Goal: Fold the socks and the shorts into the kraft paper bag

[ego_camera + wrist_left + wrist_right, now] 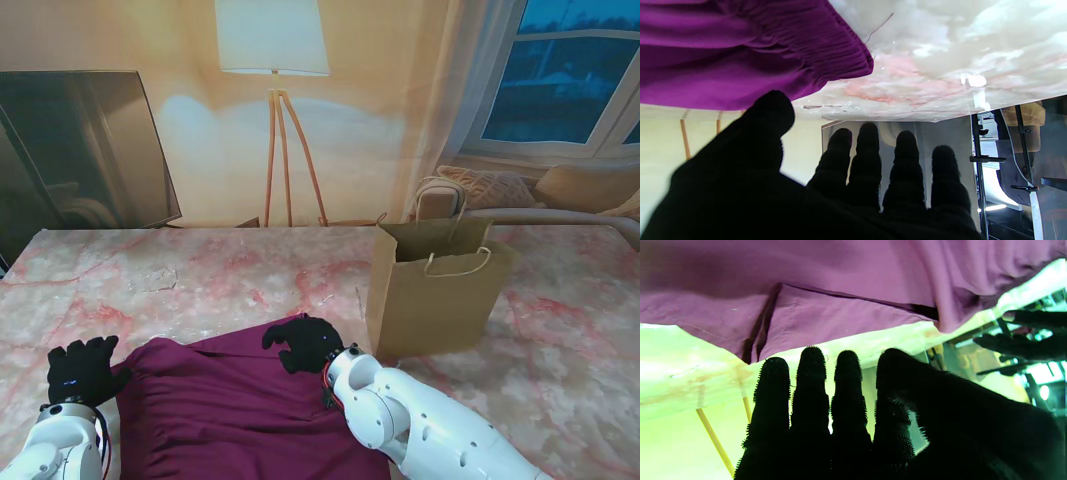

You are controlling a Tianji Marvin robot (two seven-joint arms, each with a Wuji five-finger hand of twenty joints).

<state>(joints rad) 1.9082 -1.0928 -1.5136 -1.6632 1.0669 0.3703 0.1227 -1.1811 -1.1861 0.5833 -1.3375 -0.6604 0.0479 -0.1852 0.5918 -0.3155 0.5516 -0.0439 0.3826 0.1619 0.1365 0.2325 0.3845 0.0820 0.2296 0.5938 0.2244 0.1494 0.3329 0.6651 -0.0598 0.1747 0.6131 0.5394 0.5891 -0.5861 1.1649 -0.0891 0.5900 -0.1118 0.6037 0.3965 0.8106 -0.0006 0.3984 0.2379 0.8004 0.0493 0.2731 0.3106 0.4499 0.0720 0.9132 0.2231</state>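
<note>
Bag (435, 295) only in stand view; wrist views show shorts (740, 50).

Living-room look, but prob. a staged set: far wall is a printed backdrop w/ tripod floor lamp (272, 60), window (560, 75) and sofa (540, 195). Dark TV screen (80, 150) far left. Marble-pattern table (560, 350). Wrist view shows rig stands (978, 173).

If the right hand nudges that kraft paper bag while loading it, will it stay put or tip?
Probably tips or slides easily. The kraft paper bag stands upright and tall on a narrow base, and looks like thin paper, so likely light. The marble-look table looks glossy, so little grip. Its mouth gapes open with limp handles; the walls would likely buckle if pushed.
</note>
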